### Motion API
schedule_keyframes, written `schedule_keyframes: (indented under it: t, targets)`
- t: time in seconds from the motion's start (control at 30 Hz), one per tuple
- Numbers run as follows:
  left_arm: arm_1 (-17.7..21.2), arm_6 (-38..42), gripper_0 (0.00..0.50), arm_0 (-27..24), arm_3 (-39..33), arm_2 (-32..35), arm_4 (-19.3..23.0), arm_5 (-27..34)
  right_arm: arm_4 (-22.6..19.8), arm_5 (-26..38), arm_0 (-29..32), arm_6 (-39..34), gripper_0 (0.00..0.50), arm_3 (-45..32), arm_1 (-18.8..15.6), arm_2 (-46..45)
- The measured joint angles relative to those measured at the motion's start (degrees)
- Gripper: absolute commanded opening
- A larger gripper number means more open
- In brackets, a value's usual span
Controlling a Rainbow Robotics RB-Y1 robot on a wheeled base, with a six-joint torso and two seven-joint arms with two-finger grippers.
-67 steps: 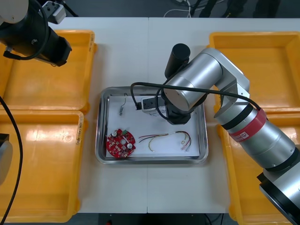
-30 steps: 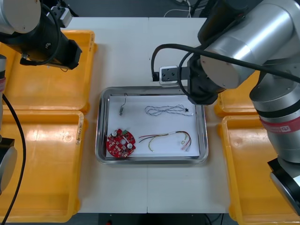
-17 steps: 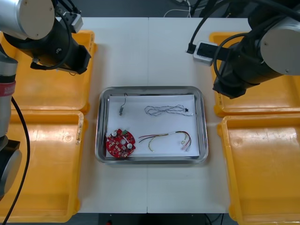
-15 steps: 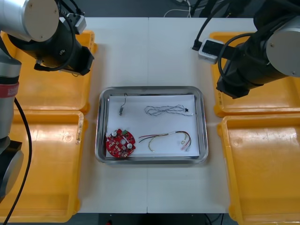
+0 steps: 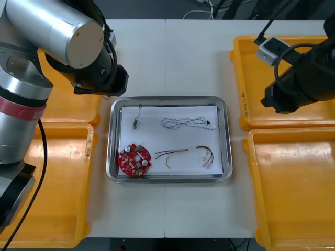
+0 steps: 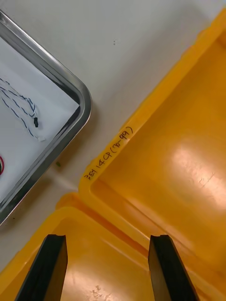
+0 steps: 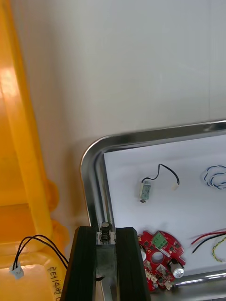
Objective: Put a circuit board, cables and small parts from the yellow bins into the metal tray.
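Metal tray (image 5: 170, 99) on the surface (image 5: 167, 57) holds a circuit board (image 5: 134, 160), blue-white cable (image 5: 186, 123), red-yellow cable (image 5: 186, 154) and a small part with a black lead (image 5: 135, 124). My left end effector (image 7: 107, 231) is clamped on a small metal piece (image 7: 106, 230) at the tray's left rim. My right end effector (image 6: 107, 240), fingers apart, hangs over the right yellow bins (image 6: 188, 155).

The left arm (image 5: 57, 29) is clad in rounded silver-grey shells with a red band (image 5: 20, 107) at 9 o'clock, and the right arm (image 5: 309, 83) is cased in black, with a pale box (image 5: 268, 47) at 2 o'clock.
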Motion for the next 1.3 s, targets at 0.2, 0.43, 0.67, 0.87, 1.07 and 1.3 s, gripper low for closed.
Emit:
schedule_keyframes:
  t: [0.2, 0.43, 0.67, 0.87, 1.07, 1.3]
  targets:
    - [-0.2, 1.4, 0.0, 0.0, 0.0, -4.4, 0.3, -0.6, -4.9, 0.0, 2.8, -9.0, 0.5, -1.2, -3.0, -4.3]
    - [-0.2, 9.6, 0.0, 0.0, 0.1, -8.2, 1.0, -3.2, -6.5, 0.0, 5.9, -15.0, 0.5, -1.9, -5.5, -8.1]
    - [-0.4, 12.6, 0.0, 0.0, 2.7, -11.6, 1.0, -7.7, -6.7, 0.0, 9.5, -24.8, 0.5, -2.2, -7.5, -10.3]
    - [-1.0, 12.6, 0.0, 0.0, 5.6, -13.8, 0.7, -10.2, -6.7, 0.0, 12.3, -28.7, 0.5, -2.2, -7.8, -12.6]
    - [-1.2, 12.6, 0.0, 0.0, 7.8, -16.0, 0.6, -12.9, -6.5, 0.0, 16.6, -29.8, 0.5, -2.2, -7.8, -15.9]
    - [-1.2, 12.6, 0.0, 0.1, 10.4, -19.0, 0.1, -16.2, -5.9, 0.0, 20.5, -29.8, 0.5, -2.2, -7.8, -18.7]
